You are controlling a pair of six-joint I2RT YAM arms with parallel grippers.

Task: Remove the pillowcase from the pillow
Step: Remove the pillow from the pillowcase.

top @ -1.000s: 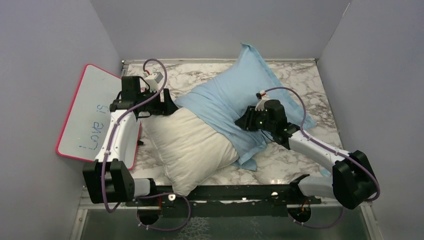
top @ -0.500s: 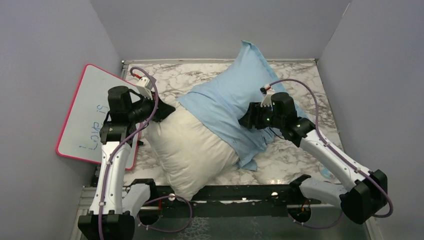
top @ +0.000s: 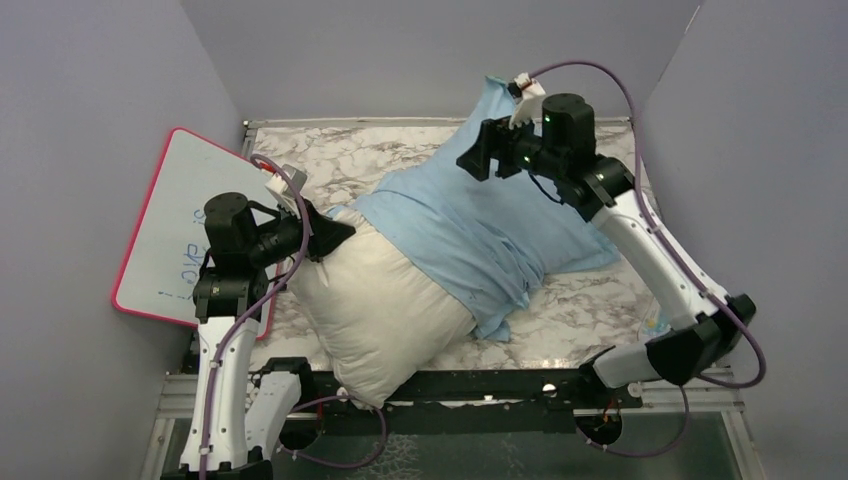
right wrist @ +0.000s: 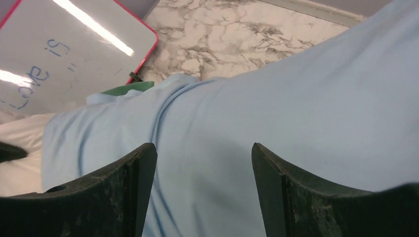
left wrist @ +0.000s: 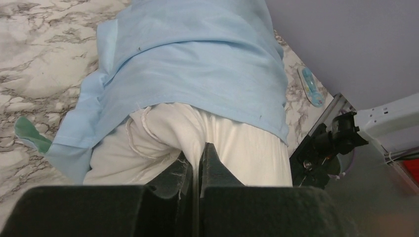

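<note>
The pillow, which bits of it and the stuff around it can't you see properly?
- Far end of the pillow: every view, the pillowcase covers it.
- Whiteboard writing: top view, the left arm crosses it; right wrist view, the picture's edge cuts the board off.
- Small turquoise thing by the table's right edge: too small to name in the left wrist view; the right arm partly hides it from above.

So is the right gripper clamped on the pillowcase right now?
No, the right gripper has its jaws spread wide apart, and the pillowcase lies beyond them, not pinched.
</note>
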